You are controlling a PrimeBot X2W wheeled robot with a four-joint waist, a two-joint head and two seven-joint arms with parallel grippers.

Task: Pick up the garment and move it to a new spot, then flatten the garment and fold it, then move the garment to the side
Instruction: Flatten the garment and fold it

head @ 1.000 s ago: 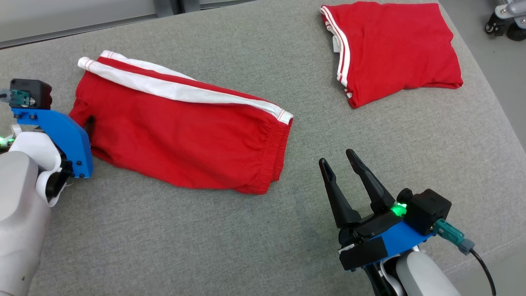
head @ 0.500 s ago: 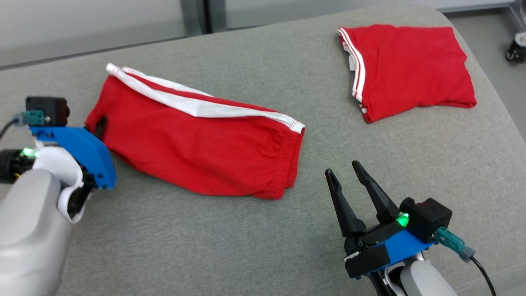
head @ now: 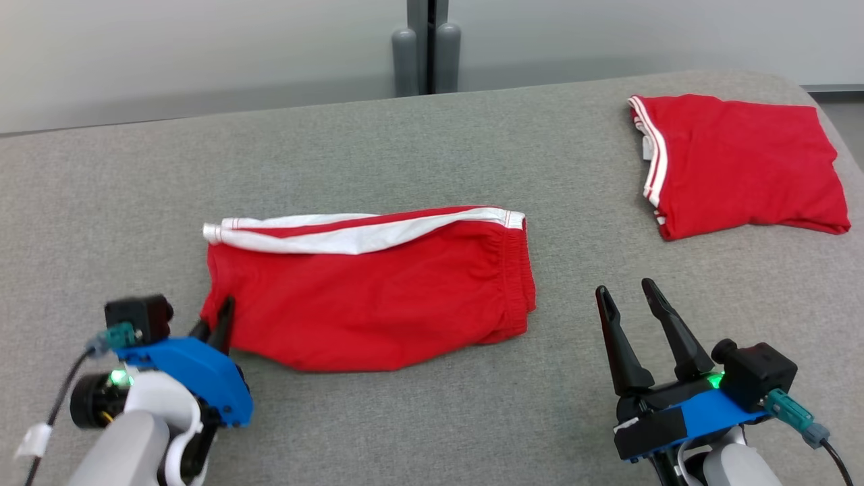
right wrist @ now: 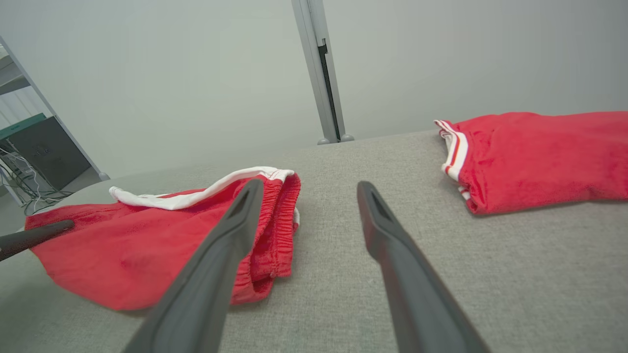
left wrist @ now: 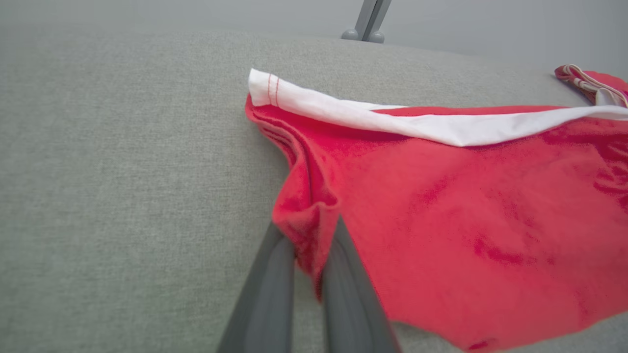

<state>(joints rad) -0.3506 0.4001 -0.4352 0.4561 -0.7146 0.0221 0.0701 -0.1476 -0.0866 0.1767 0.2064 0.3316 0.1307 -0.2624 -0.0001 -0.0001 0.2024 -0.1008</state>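
Grey fabric is stretched over the desk (head: 405, 148), which is backed by a pale wall. Red shorts (head: 378, 304) with a white side band are laid flat near its middle, and 1 folded red garment (head: 742, 169) is set at the far right. The near left corner of the shorts is pinched by the closed left pincer (head: 219, 320). The right pincer (head: 626, 289) is held open, apart from both garments.

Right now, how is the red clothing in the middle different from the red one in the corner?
The middle shorts lie long and loose; the corner garment is folded compactly. The middle shorts show a broad white band, the corner garment thin stripes. The left gripper pinches the middle shorts; nothing touches the corner garment. Both are red.
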